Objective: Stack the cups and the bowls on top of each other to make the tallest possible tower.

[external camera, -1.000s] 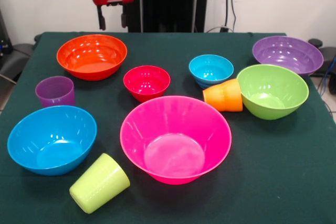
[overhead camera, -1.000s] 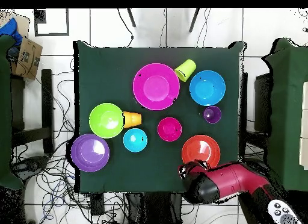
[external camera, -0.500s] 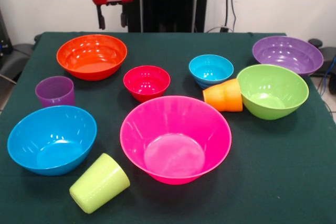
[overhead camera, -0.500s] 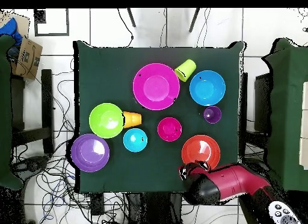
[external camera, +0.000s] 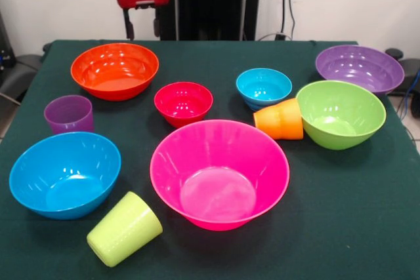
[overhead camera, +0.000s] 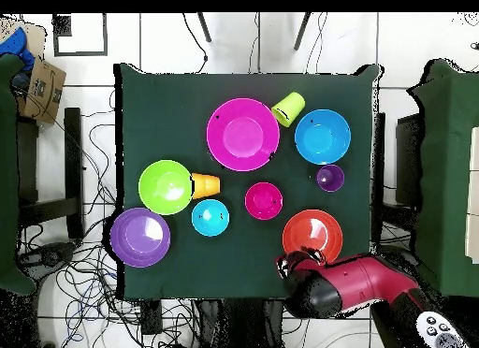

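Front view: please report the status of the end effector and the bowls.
End effector open, empty, above table's far edge behind orange bowl. No tower yet: bowls all separate, upright. Orange cup and green cup lying tipped.

No legible text, label, brand, number or sign is showing on any item in either view.

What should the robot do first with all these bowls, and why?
Probably move the end effector toward the small red bowl. It hangs open just behind the orange bowl, the closest thing to it. Nothing is stacked: every bowl sits alone on the table, so a wide bowl like the orange one or the pink bowl would suit as a base.
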Motion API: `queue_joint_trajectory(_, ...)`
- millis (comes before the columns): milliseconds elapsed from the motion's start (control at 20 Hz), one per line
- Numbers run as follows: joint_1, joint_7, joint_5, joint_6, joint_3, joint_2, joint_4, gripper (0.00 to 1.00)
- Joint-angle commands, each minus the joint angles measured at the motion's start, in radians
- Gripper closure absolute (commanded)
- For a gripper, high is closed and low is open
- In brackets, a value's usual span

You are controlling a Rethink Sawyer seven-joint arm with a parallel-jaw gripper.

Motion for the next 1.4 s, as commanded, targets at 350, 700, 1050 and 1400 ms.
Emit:
queue_joint_trajectory(350, 0.063, 0.066, -0.047, -0.132, -0.034, 0.171, -0.07, 0.0)
queue_joint_trajectory(700, 0.073, 0.06, -0.058, -0.172, -0.052, 0.203, -0.093, 0.0)
queue_joint_trajectory(1050, 0.05, 0.019, -0.061, -0.171, -0.041, 0.213, -0.111, 0.0)
queue_joint_trajectory(1400, -0.001, -0.067, -0.049, -0.116, 0.008, 0.19, -0.119, 0.0)
